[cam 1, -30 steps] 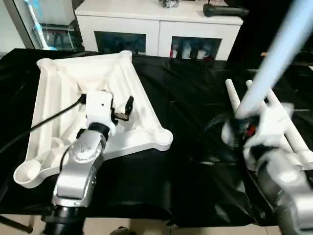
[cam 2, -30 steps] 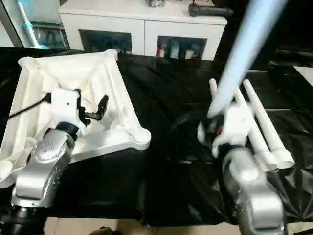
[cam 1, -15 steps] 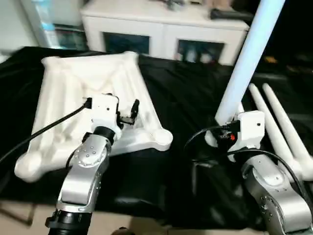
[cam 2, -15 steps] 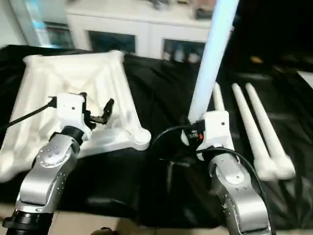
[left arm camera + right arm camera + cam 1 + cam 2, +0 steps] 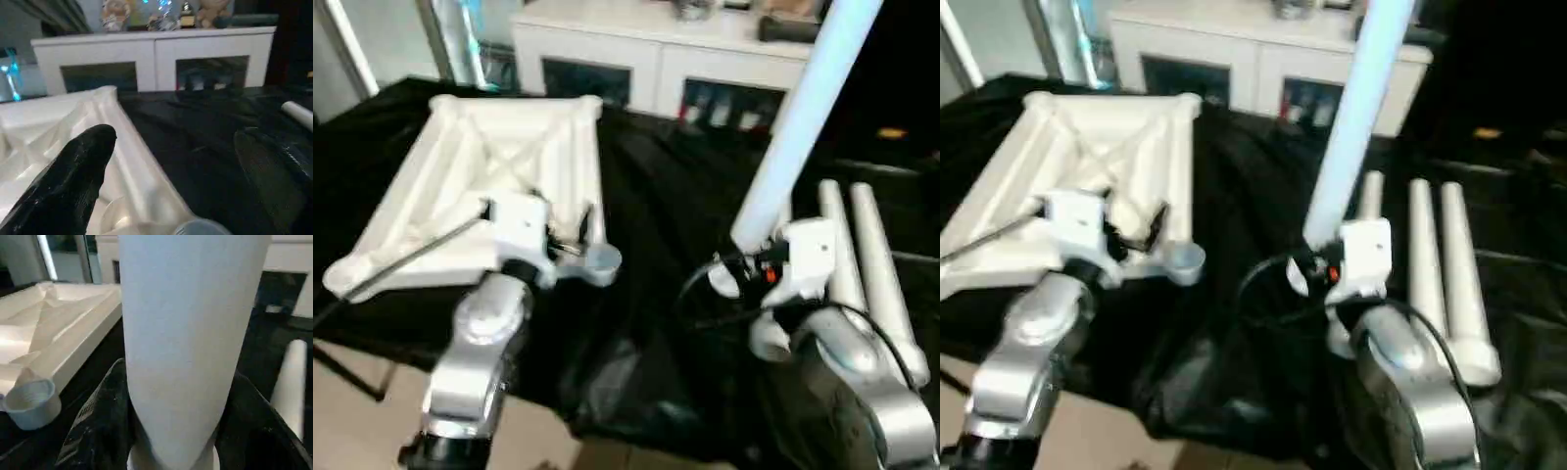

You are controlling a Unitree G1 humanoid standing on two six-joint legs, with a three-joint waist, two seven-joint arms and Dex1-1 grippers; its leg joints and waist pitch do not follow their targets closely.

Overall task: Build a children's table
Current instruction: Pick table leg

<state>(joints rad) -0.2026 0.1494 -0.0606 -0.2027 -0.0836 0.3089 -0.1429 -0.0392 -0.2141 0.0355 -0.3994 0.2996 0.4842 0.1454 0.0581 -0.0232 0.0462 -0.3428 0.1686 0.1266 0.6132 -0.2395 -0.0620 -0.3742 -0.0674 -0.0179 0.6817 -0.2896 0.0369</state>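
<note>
The white tabletop (image 5: 499, 166) lies upside down on the left, ribs up, with a round corner socket (image 5: 599, 259) nearest the middle. My left gripper (image 5: 578, 233) hovers open over the tabletop's near edge by that socket, and its fingers (image 5: 73, 181) stand wide apart. My right gripper (image 5: 744, 259) is shut on the thick end of a white leg (image 5: 798, 108), which rises steeply and leans toward the far right. In the right wrist view this leg (image 5: 181, 333) sits between the black fingers (image 5: 95, 431). Three more legs (image 5: 1420, 264) lie side by side on the right.
A black cloth (image 5: 675, 196) covers the work table, with its front edge (image 5: 372, 352) near at the left and floor below. A white cabinet with glass doors (image 5: 646, 54) stands behind. The stretch of cloth between tabletop and lying legs is bare.
The camera has shifted. My right gripper still holds the leg in about the same place. My left gripper stays over the tabletop's edge.
</note>
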